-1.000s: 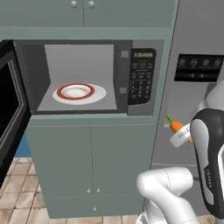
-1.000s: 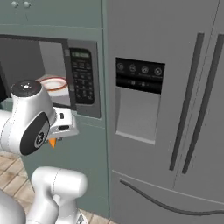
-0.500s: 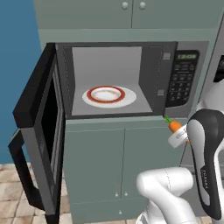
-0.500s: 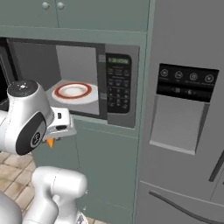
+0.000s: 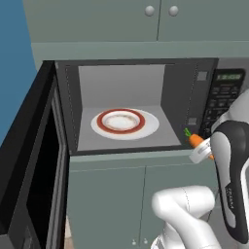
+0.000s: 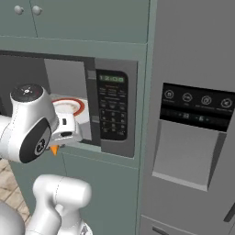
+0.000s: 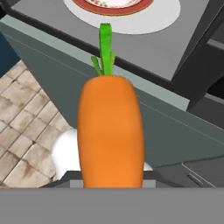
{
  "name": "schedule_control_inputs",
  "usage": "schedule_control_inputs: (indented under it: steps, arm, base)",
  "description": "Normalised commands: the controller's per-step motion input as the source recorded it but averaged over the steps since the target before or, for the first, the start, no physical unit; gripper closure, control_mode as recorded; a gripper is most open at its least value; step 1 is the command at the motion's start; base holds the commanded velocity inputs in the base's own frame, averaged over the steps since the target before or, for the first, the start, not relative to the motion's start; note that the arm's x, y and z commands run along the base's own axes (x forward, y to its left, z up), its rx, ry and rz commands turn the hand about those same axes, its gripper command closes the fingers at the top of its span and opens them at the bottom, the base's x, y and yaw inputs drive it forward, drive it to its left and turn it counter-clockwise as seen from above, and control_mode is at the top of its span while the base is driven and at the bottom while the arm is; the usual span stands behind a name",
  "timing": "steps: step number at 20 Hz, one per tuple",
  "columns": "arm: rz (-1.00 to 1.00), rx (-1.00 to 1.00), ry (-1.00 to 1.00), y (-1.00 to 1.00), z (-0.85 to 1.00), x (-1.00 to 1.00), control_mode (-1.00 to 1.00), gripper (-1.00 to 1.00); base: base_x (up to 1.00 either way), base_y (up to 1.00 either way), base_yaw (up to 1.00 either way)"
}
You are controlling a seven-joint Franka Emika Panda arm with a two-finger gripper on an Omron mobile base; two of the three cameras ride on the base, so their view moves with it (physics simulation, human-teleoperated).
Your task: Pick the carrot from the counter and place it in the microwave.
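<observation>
**Desk:** In front of the open microwave (image 5: 141,112), what am I looking at?

**Operator:** I have the end effector (image 5: 202,150) clenched on the carrot (image 5: 196,140), holding it just outside the cavity's lower right corner, beside the keypad panel (image 5: 221,99). The leafy top points toward the opening. In the hand view the carrot (image 7: 110,131) stands upright between the tips, with the sill and the red-ringed plate (image 7: 168,11) beyond it.

**Desk:** Which step is that?

**Operator:** I'd call it the carry, nearly done. The pick-up is over; the carrot is off the surface but not yet inside. The door (image 5: 29,165) hangs wide open to the left, so nothing blocks the mouth.

**Desk:** And next?

**Operator:** I judge it needs a reach forward and to the left, over the sill and into the cavity, then down toward the plate (image 5: 124,122) before letting go. The wrist sits close to the right-hand frame, so I'd mind that edge going in. From the right base view the carrot (image 6: 54,149) shows as just an orange tip below the hand.
</observation>
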Motion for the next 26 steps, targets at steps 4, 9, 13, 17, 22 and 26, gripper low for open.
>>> schedule_control_inputs:
  steps: [4, 9, 13, 17, 22, 26]
  arm:
    - [0.00, 0.00, 0.00, 0.00, 0.00, 0.00, 1.00, 1.00]
    - [0.00, 0.00, 0.00, 0.00, 0.00, 0.00, 1.00, 1.00]
    - [-0.01, 0.00, -0.08, 0.27, 0.00, 0.09, -1.00, 1.00]
    - [-0.02, 0.00, -0.34, 0.93, 0.00, 0.40, -1.00, 1.00]
    - [-0.03, 0.00, -0.35, 1.00, 0.00, 0.38, -1.00, 1.00]
    - [-0.10, 0.00, -0.32, 0.92, 0.00, 0.76, -1.00, 1.00]
  base:
    - [0.61, 0.55, -0.01]
    - [0.00, 0.03, 0.00]
    - [0.00, 0.03, 0.00]
    - [0.00, 0.00, 0.00]
    - [0.00, 0.00, 0.00]
    - [0.00, 0.00, 0.00]
